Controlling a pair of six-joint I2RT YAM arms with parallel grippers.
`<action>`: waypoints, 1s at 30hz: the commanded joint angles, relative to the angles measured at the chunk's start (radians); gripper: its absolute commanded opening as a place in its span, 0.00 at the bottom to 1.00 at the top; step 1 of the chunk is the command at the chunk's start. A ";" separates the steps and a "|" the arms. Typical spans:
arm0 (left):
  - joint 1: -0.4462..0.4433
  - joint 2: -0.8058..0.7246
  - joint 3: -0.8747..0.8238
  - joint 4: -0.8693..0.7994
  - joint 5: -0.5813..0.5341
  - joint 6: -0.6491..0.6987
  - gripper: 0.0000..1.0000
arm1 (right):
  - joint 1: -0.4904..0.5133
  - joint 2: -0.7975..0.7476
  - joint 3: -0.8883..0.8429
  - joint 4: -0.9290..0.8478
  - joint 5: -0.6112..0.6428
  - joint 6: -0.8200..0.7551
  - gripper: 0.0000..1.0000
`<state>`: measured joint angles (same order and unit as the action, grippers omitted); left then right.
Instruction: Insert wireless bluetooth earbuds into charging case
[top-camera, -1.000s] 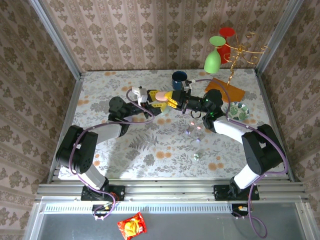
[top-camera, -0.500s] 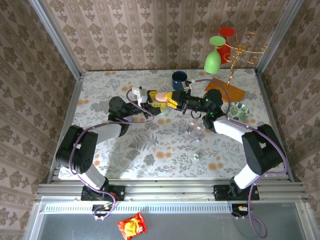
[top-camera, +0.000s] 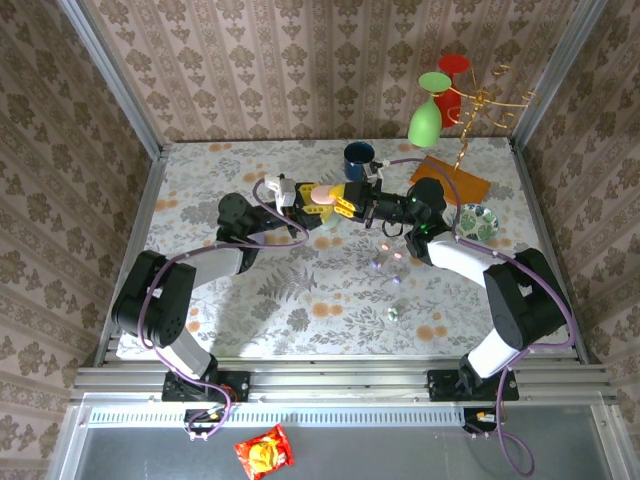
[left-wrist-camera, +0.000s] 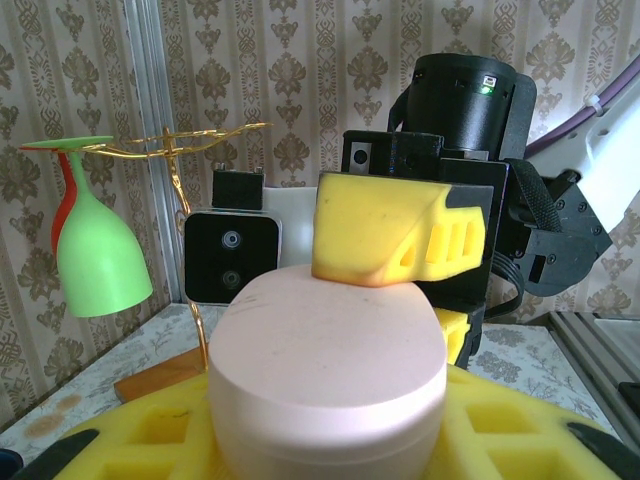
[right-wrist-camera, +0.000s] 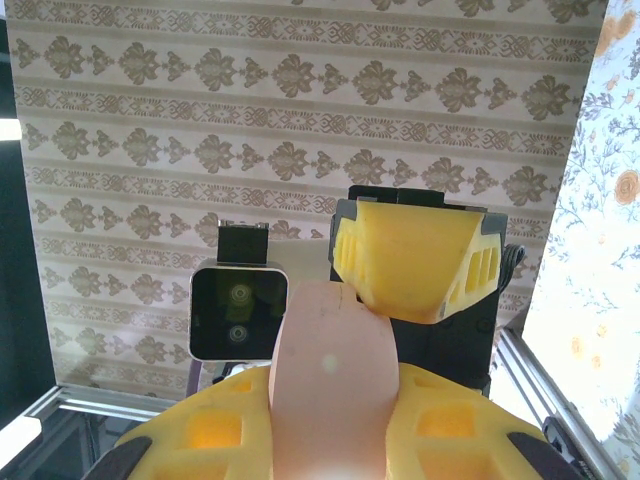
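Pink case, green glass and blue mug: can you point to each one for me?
pink case (left-wrist-camera: 325, 365), left wrist view, on the middle of its rounded top.
green glass (top-camera: 424, 122), top view, on its hanging bowl.
blue mug (top-camera: 356, 158), top view, on its body.

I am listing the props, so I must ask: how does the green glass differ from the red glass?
The green glass is light green; the red glass is red. The green glass shows whole; the red glass is partly hidden behind it. Both hang upside down from the gold rack.
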<state>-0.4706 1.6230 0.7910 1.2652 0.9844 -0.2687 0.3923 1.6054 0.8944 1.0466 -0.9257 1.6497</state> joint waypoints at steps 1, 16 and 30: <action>-0.007 -0.029 0.008 0.037 0.046 0.036 0.34 | 0.000 0.002 -0.016 -0.040 -0.012 -0.030 0.13; -0.003 -0.042 -0.034 0.036 0.045 0.080 0.31 | -0.015 -0.040 -0.022 -0.119 0.025 -0.126 0.53; 0.007 -0.064 -0.124 0.035 0.048 0.092 0.32 | -0.035 -0.253 0.035 -0.755 0.138 -0.849 0.74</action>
<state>-0.4698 1.6043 0.6868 1.2652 1.0103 -0.2039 0.3576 1.4315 0.8803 0.5583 -0.8558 1.1252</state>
